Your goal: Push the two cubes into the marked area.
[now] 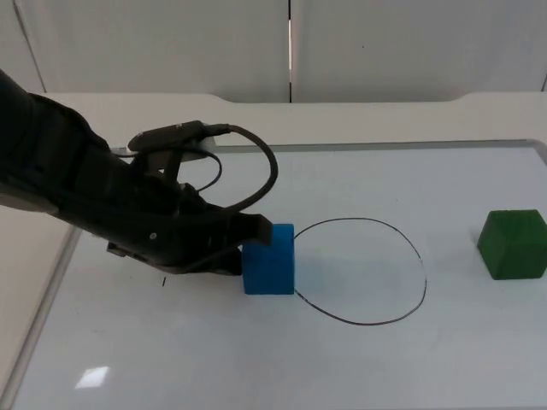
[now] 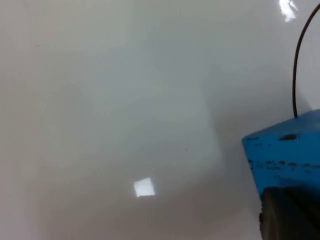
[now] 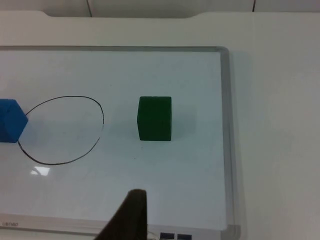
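A blue cube [image 1: 269, 259] rests on the white board, touching the left edge of a black hand-drawn ring [image 1: 363, 272]. My left gripper [image 1: 245, 248] presses against the cube's left face, low over the board. From the left wrist the blue cube [image 2: 287, 150] sits right at the gripper, with the ring's line [image 2: 298, 60] beyond it. A green cube [image 1: 513, 243] stands apart, to the right of the ring. The right wrist view takes in the green cube [image 3: 154, 118], the ring [image 3: 62, 130] and the blue cube [image 3: 11, 127]; my right gripper [image 3: 131, 215] waits well back from them.
The cubes lie on a framed whiteboard whose raised metal rim [image 3: 226, 125] runs just right of the green cube. Its left rim [image 1: 49, 286] lies under my left arm. A grey partition wall [image 1: 291, 43] closes the back.
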Controlling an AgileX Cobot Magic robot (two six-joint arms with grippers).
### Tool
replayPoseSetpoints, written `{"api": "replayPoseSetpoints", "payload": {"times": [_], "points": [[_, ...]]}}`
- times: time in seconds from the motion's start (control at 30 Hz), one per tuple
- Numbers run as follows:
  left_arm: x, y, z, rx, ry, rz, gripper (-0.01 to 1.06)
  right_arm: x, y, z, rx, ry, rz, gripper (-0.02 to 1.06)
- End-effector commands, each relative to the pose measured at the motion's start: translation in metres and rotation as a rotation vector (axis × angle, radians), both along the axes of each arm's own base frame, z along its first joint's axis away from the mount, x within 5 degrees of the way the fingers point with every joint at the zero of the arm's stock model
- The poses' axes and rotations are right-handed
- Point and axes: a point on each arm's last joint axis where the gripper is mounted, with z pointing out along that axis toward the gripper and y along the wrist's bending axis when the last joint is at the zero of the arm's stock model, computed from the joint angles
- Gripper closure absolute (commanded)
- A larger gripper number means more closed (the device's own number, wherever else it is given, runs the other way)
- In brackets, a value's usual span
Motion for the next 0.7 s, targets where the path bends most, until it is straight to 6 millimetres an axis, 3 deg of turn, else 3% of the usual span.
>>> {"api": "replayPoseSetpoints", "payload": {"times": [0.0,0.47,0.67], "points": [[-0.002,-0.006,0.000,-0.019,0.008,-0.010,1.05,0.000,0.001,-0.001,0.002,-0.005,0.002,-0.01],[0.003,-0.010,0.003,-0.027,-0.011,-0.015,1.05,0.000,0.001,-0.001,0.002,-0.005,0.002,-0.01],[-0.002,-0.026,0.003,-0.021,-0.015,-0.055,1.05,0.000,0.001,-0.001,0.002,-0.005,0.002,-0.01]]}}
